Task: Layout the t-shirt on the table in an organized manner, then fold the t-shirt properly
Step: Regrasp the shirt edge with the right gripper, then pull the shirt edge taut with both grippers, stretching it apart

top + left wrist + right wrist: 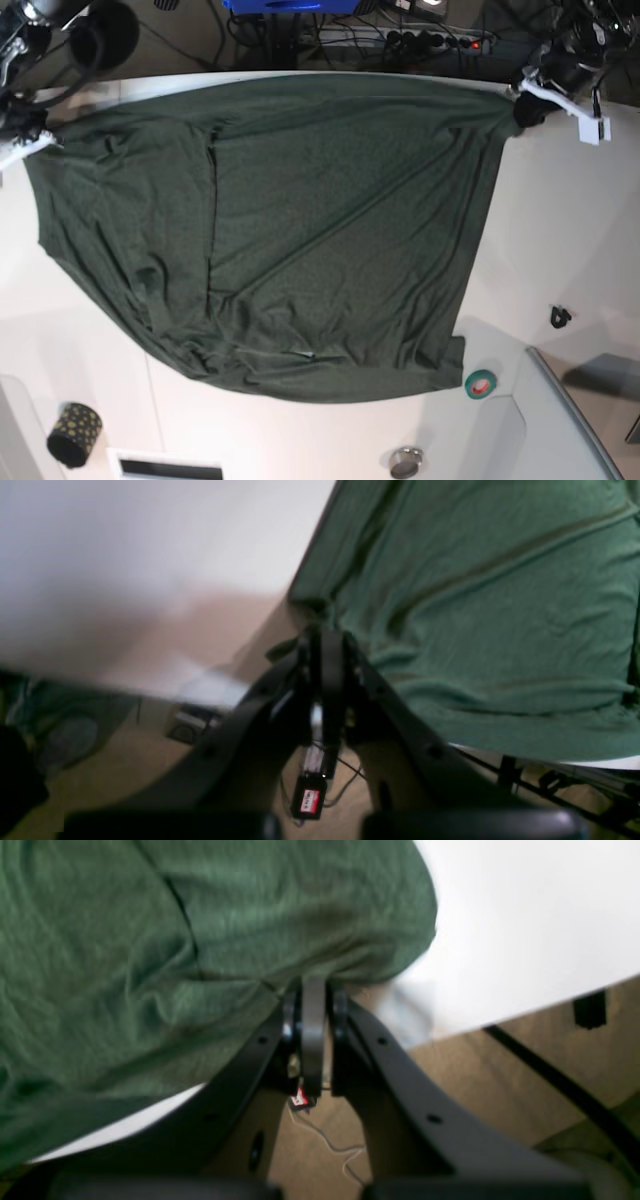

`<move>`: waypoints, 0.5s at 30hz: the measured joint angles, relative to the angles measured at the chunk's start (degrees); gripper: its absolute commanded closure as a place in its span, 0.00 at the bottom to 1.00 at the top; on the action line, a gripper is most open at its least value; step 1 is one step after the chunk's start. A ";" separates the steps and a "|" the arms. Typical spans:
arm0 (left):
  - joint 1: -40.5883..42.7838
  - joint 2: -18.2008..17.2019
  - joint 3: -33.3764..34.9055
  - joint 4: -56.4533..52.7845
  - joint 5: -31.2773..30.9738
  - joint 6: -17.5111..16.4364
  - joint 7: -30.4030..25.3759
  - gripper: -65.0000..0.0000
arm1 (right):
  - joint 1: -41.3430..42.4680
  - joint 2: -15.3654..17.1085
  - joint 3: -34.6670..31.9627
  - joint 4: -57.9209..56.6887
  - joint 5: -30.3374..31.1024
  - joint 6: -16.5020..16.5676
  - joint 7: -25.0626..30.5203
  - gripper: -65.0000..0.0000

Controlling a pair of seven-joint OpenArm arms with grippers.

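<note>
The dark green t-shirt (300,230) lies spread over the white table (580,230), wrinkled along its near hem. At the far right corner of the cloth my left gripper (520,108) is shut on the t-shirt. The left wrist view shows the fingertips (322,630) pinching the corner of the fabric (500,605) at the table (150,555) edge. At the far left corner my right gripper (32,128) is also shut on the t-shirt. Its closed tips (314,985) meet the folded edge of the cloth (125,965) over the table (525,930) rim.
On the near side of the table sit a green tape roll (481,383), a small black part (560,317), a dotted black cup (74,434) and a round metal piece (405,462). Cables and a power strip (430,40) lie beyond the far edge.
</note>
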 measured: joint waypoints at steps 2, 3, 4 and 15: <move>-1.81 0.07 0.00 -0.04 2.82 -0.09 2.36 1.00 | 1.01 0.63 -1.55 -1.46 0.04 -0.04 -0.50 0.99; -2.64 0.04 0.00 -0.35 3.80 -0.04 2.89 1.00 | 1.66 0.72 -1.97 -2.21 -0.02 -1.68 -0.55 0.99; -3.34 0.02 -0.04 -0.70 4.09 -0.02 3.41 1.00 | 2.16 0.79 -2.16 -2.93 -0.02 -2.49 -0.46 0.99; -5.81 0.04 -0.13 -1.84 5.40 -0.02 3.91 1.00 | 5.01 2.64 -1.92 -6.03 0.00 -3.65 -0.35 0.95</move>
